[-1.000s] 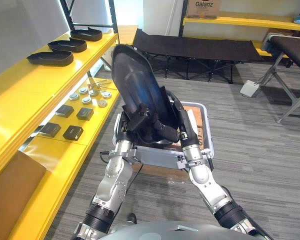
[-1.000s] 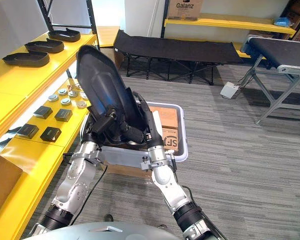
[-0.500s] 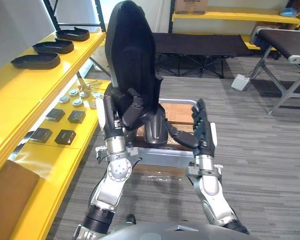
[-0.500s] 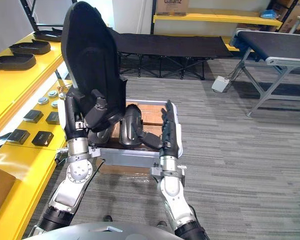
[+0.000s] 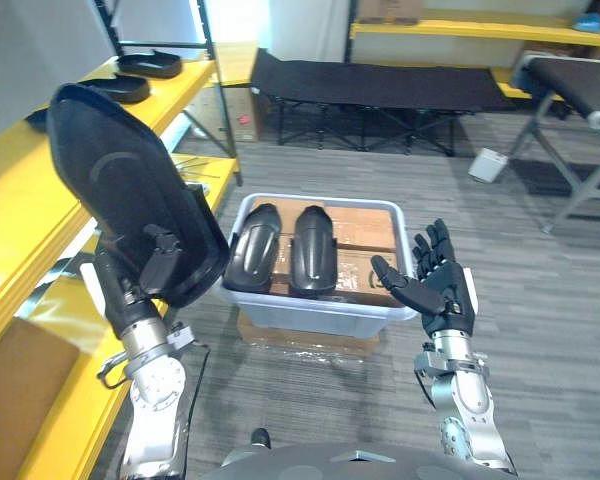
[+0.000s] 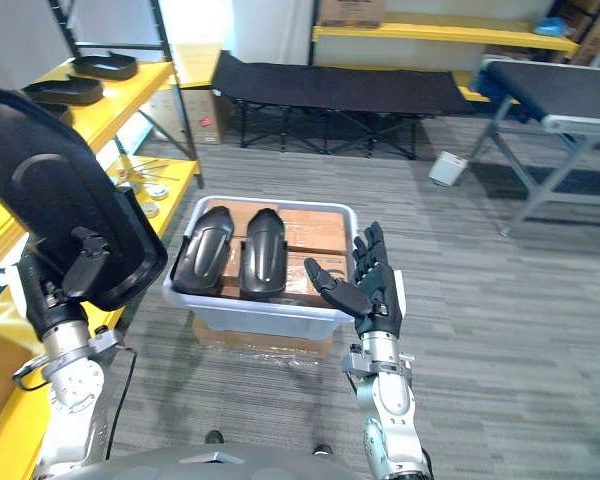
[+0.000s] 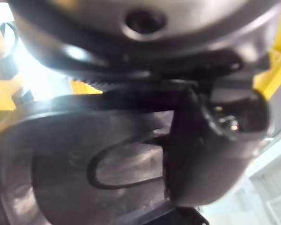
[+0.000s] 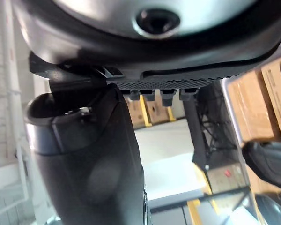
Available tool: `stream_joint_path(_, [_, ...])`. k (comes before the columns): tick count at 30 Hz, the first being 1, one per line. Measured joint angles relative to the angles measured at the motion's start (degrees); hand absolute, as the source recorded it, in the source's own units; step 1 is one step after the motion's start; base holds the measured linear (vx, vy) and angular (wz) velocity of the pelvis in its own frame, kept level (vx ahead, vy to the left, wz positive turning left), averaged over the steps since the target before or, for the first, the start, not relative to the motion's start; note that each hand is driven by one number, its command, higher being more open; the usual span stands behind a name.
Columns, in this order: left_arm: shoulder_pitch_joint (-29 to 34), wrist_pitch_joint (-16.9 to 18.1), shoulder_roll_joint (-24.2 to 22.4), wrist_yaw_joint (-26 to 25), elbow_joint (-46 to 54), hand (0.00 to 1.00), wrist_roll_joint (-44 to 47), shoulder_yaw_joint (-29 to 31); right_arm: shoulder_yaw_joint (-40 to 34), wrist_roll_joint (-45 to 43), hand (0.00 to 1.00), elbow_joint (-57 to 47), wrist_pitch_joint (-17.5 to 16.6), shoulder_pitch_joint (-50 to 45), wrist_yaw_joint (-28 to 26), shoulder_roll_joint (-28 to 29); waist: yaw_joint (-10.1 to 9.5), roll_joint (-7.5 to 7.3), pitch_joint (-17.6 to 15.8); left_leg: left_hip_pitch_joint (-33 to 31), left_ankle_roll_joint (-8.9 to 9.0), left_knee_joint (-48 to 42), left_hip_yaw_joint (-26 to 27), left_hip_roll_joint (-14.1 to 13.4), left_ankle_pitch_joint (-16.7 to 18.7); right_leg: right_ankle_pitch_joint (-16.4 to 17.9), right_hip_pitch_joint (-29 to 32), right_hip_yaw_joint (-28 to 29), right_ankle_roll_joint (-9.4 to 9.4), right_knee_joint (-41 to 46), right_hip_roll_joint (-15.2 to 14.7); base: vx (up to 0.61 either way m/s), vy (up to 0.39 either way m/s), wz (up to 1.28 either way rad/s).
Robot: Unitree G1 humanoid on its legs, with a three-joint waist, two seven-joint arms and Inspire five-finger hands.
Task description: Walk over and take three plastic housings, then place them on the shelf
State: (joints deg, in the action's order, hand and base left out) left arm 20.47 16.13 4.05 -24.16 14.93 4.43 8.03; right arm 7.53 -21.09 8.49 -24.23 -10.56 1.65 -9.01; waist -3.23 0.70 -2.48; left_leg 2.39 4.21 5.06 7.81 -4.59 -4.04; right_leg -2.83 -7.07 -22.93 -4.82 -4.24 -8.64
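A large black plastic housing (image 5: pixel 130 190) stands upright and tilted, held at its lower edge by my left hand (image 5: pixel 160 262), whose fingers curl round it beside the yellow shelf (image 5: pixel 25 205). In the left wrist view the housing (image 7: pixel 84 164) lies right against the thumb. Two more black housings (image 5: pixel 252 248) (image 5: pixel 312 248) lie side by side in a grey bin (image 5: pixel 310 312) on the floor. My right hand (image 5: pixel 435 285) hovers open, fingers straight, at the bin's right front corner, holding nothing. Further housings (image 5: pixel 148 64) rest on the shelf's top level at the far left.
A brown cardboard box (image 5: pixel 358 230) lies in the bin beside the housings. A black folding cot (image 5: pixel 380 90) stands behind the bin. A conveyor table (image 5: pixel 570 80) is at the far right. Grey carpet floor (image 5: pixel 520 260) spreads to the right.
The left hand has swung the big housing left, away from the bin and toward the shelf. The right hand has let go and drawn back to the bin's right corner. The camera shifted.
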Motion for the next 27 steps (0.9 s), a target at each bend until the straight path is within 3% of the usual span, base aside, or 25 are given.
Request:
stream_joint_path(3, [5.80,1.15,-1.86,5.18,4.31,0.00,4.34,3.40,2.02,0.39,1.00,2.14,1.68,2.18,-1.66,-0.11,-3.21,0.45,-0.29,-0.46,-0.01,0.01,-2.81,0.51,-0.23,1.14,-1.19,-2.99,-0.04,0.15,-0.19,-0.01,-0.010,0.46])
stream_joint_path(7, [10.20,2.29,-3.92,6.86,5.98,0.00,6.83,7.62,4.40,0.38,1.00,2.57,4.04,4.57,-3.56,-0.32,-5.95,0.47,-0.37,-1.21,-0.15,-0.45,-5.88,0.72,-0.39,1.66,-2.27,-6.13,-0.33,0.66,-0.15,0.02,-0.022,0.48])
stream_joint_path(10, [11.99,2.30,-4.11,8.56,5.95,0.00,8.42,8.50,4.45,0.28,1.00,3.35,5.71,7.02,-4.16,-0.41,-6.93,0.54,-2.33,-6.06,-0.81,-9.70,-8.93,1.72,2.60,3.12,-3.70,-10.05,-0.41,3.04,-0.38,-0.01,-0.010,0.66])
stream_joint_path(12, [12.04,2.29,-4.21,10.95,5.94,0.00,9.21,8.45,4.39,0.30,1.00,3.42,6.47,7.70,-3.46,-0.74,-6.88,1.14,-3.90,-8.35,-2.06,-14.23,-6.27,0.68,5.47,4.09,-5.46,-13.61,-0.64,3.89,-0.31,-0.05,0.027,0.98])
stream_joint_path(14, [12.10,2.30,-4.30,14.51,5.82,0.00,9.71,7.86,4.50,0.45,1.00,3.41,6.66,6.94,-2.42,-1.78,-6.08,1.64,-4.83,-9.45,-2.61,-15.34,1.21,-1.99,4.58,6.00,-6.28,-17.98,-1.42,6.32,-1.30,-0.02,0.008,1.16])
stream_joint_path(17, [13.10,2.36,-4.83,16.58,5.85,0.00,11.74,7.33,4.87,1.32,1.00,3.42,8.07,6.73,-2.20,-1.84,-7.32,1.94,-5.07,-8.68,-2.67,-10.67,0.97,-0.72,1.43,6.61,-5.37,-18.61,-1.17,7.06,-2.48,0.00,0.053,0.38])
stream_joint_path(22, [13.72,2.68,-5.45,18.31,5.86,0.00,11.93,5.93,5.49,2.73,1.00,3.41,8.70,4.15,-2.59,-1.37,-7.16,1.32,-5.71,-5.80,-2.98,-3.78,1.28,1.00,-2.11,6.58,-4.93,-18.40,-1.24,7.14,-3.29,0.01,0.049,0.02])
stream_joint_path(25, [12.53,2.68,-4.87,19.35,5.84,0.00,11.98,5.48,5.03,2.76,1.00,2.63,8.70,3.56,-2.63,-1.29,-5.67,0.46,-6.29,-6.44,-3.09,-2.53,0.84,1.26,-2.94,8.12,-3.16,-18.39,-1.80,9.59,-4.04,-0.01,0.017,0.12])
stream_joint_path(26, [11.37,2.64,-3.71,19.91,5.80,0.00,12.19,4.39,3.87,2.75,1.00,1.43,8.54,1.98,-2.49,-0.84,-4.87,0.07,-6.42,-7.38,-3.17,-2.82,-0.62,2.09,-2.94,10.81,-1.74,-16.98,-2.27,13.44,-5.13,0.01,0.011,0.83])
stream_joint_path(27, [9.74,2.61,-1.96,21.13,5.72,0.00,13.08,2.90,2.29,2.75,1.00,0.06,8.48,-0.25,-2.23,-0.05,-2.87,-0.47,-6.69,-7.97,-3.44,-3.02,-4.07,3.72,-3.06,13.07,-1.17,-12.28,-2.01,16.86,-5.35,0.02,0.002,1.15])
